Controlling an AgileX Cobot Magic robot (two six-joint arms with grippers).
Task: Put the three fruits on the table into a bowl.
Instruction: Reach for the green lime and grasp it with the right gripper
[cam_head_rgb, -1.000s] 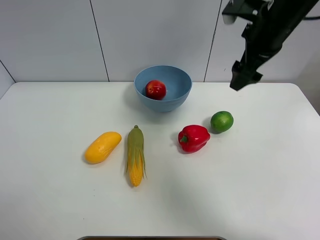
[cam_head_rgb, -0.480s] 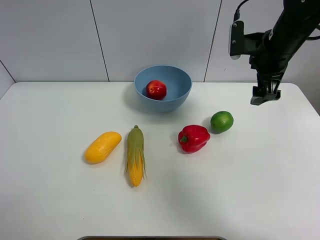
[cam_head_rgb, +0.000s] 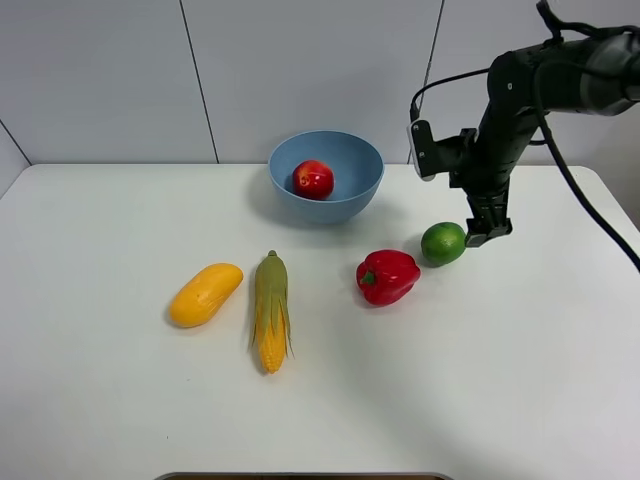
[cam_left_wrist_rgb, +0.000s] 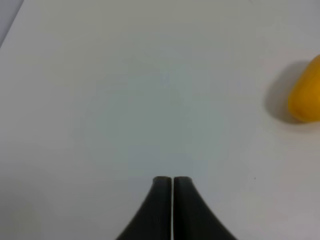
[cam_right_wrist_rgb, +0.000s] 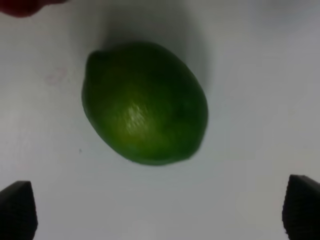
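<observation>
From the high camera, the white table (cam_head_rgb: 520, 380) carries everything. The light-blue bowl (cam_head_rgb: 352, 160) stands at the back near the wall, with the glossy red fruit (cam_head_rgb: 313, 179) already lying inside it. In front, from left to right, lie the yellow-orange mango (cam_head_rgb: 205, 294), a corn cob (cam_head_rgb: 271, 310) in its green husk just beside it, a red pepper (cam_head_rgb: 387, 276), and the small green lime (cam_head_rgb: 443, 243) just beside the pepper. The right gripper (cam_head_rgb: 488, 232) hangs pointing down at the lime's right side, very close to it; whether it touches cannot be told here, nor how wide it stands. The left arm is out of this view.

The left wrist camera shows what the high one misses: the left gripper (cam_left_wrist_rgb: 172, 182) with its two dark fingers pressed together and nothing between them, over bare table, the mango's rounded end showing at the edge of the picture.

The right wrist camera shows the lime close up: oval, dark glossy green, with a pale highlight, resting on the table. The right gripper's fingertips (cam_right_wrist_rgb: 17, 215) stand wide apart, clear of the lime and holding nothing.
</observation>
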